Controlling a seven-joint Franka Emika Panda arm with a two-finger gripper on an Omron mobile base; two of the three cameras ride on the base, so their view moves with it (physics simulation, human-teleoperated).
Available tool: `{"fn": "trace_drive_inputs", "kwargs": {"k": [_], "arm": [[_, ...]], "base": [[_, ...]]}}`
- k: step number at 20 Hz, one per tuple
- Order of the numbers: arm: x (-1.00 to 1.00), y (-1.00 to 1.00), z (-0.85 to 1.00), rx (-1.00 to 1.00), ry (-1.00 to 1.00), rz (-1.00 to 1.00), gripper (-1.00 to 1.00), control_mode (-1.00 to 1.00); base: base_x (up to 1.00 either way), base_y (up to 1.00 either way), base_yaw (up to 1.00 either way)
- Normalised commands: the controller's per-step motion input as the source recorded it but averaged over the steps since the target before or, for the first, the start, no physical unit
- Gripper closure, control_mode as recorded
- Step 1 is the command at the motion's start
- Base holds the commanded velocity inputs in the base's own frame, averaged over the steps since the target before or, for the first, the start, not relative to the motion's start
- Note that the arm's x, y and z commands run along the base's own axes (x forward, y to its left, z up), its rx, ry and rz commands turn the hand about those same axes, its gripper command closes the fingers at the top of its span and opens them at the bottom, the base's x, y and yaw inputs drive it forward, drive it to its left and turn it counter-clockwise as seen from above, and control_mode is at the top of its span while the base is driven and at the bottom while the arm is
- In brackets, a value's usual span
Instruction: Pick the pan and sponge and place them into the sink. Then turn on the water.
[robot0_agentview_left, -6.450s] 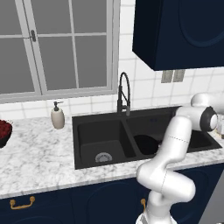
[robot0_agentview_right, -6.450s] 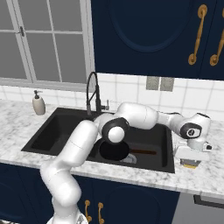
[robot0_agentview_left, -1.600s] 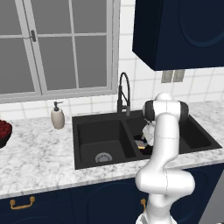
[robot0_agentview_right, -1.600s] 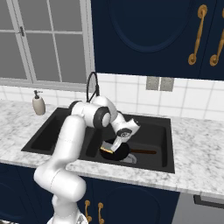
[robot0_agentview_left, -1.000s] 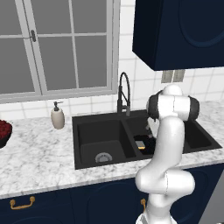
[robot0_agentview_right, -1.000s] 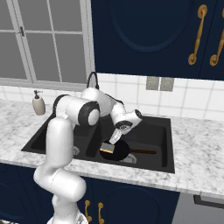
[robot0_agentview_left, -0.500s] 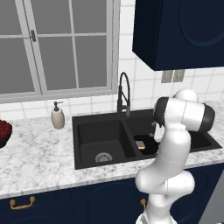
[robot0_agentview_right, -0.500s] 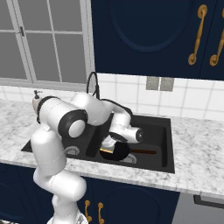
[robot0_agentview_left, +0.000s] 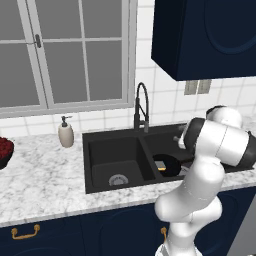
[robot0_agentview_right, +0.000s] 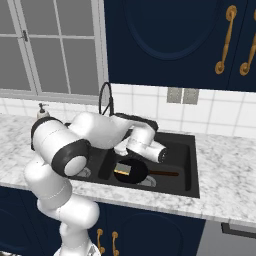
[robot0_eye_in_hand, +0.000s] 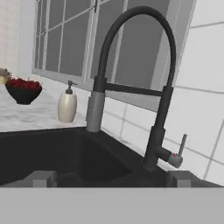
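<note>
Left base view: sink (robot0_agentview_left: 95, 150) sits mid-frame, faucet (robot0_agentview_left: 141, 107) rising at its back rim. Pan (robot0_agentview_left: 167, 164) lies in the right basin with the sponge (robot0_agentview_left: 161, 168) as a yellow sliver on its left edge — both already where the task wants them. Arm fills the lower right and hides most of that basin. No water at the spout. Soap dispenser (robot0_agentview_left: 65, 133) and fruit bowl (robot0_agentview_left: 4, 151) sit left on the counter, out of the way.

Right base view: pan (robot0_agentview_right: 131, 171) centre frame on the basin floor, handle pointing right, sponge (robot0_agentview_right: 122, 171) lying in it at the left. Arm reaches across the sink (robot0_agentview_right: 192, 170) from the left, hand above the pan and turned toward the back wall — I'd read that as lining up on the faucet (robot0_agentview_right: 105, 102), since only the tap step is left.

Hand view: faucet (robot0_eye_in_hand: 131, 83) dead ahead, its lever (robot0_eye_in_hand: 176, 155) at lower right. Gripper (robot0_eye_in_hand: 111, 178) spread wide, fingertips (robot0_eye_in_hand: 42, 178) at the bottom corners, nothing between them — empty, set to push the lever. Dispenser (robot0_eye_in_hand: 67, 105) and bowl (robot0_eye_in_hand: 23, 90) at left.
</note>
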Motion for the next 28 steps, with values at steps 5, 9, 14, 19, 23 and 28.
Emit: {"fn": "trace_drive_inputs", "kwargs": {"k": [5,9,14,19,23,28], "arm": [[0.00,-0.04,0.23,0.35,0.05,-0.19,-1.00,-1.00],[0.03,0.00,0.09,0.19,0.00,-0.09,-1.00,-1.00],[0.23,0.06,0.10,0.03,0.00,0.00,-1.00,-1.00],[0.33,0.12,0.00,0.00,0.02,0.00,-1.00,-1.00],[0.34,0.20,0.00,0.00,0.02,0.00,-1.00,-1.00],[0.42,0.28,-0.10,0.00,0.01,0.00,-1.00,-1.00]], "base": [[0.00,0.00,0.00],[0.00,0.00,0.00],[0.00,0.00,0.00],[0.00,0.00,0.00],[0.00,0.00,0.00],[0.00,0.00,0.00]]}}
